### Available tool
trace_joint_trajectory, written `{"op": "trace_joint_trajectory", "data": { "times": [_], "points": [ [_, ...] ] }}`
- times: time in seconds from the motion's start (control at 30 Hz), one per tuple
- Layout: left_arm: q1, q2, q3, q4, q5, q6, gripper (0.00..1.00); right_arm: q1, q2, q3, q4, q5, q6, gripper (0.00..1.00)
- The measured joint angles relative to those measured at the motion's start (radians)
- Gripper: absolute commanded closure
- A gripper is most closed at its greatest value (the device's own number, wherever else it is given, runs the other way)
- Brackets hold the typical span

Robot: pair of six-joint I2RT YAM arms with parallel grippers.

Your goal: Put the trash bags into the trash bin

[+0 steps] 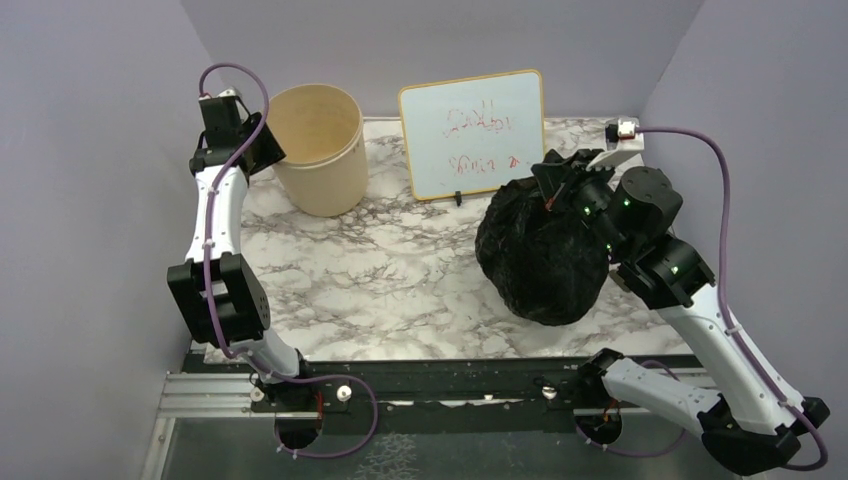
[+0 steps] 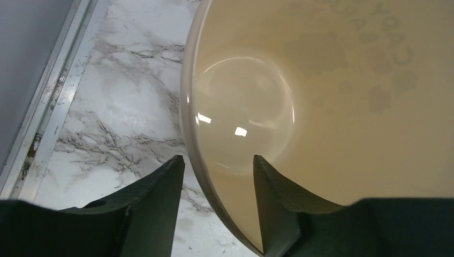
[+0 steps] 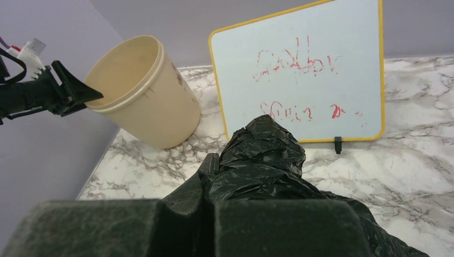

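The cream trash bin [image 1: 320, 150] stands at the back left of the marble table. My left gripper [image 1: 268, 148] is at its left rim; in the left wrist view the gripper [image 2: 217, 160] has one finger outside and one inside the bin [image 2: 321, 107], closing on the rim. The bin is empty inside. The black trash bag [image 1: 545, 255] sits bunched in a mound at the right of the table. My right gripper [image 1: 556, 186] is shut on the bag's gathered top; in the right wrist view the gripper [image 3: 230, 166] pinches the crinkled plastic [image 3: 262, 155], which hides one finger.
A white whiteboard [image 1: 472, 135] with a yellow frame and red writing stands upright at the back between the bin and the bag, and it also shows in the right wrist view [image 3: 300, 75]. Grey-purple walls enclose the table on the left, back and right.
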Motion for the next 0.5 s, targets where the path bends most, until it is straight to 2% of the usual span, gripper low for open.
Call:
{"op": "trace_joint_trajectory", "data": {
  "times": [0.13, 0.27, 0.5],
  "points": [
    [0.0, -0.002, 0.0, -0.008, 0.01, 0.022, 0.63, 0.0, 0.002, 0.025, -0.006, -0.001, -0.005, 0.99],
    [0.0, -0.005, 0.003, -0.021, 0.01, 0.034, 0.83, 0.0, -0.002, 0.029, -0.006, 0.0, -0.004, 0.99],
    [-0.001, -0.035, 0.003, -0.069, 0.019, 0.076, 0.96, 0.0, -0.047, 0.007, 0.003, 0.001, 0.007, 0.99]
  ]
}}
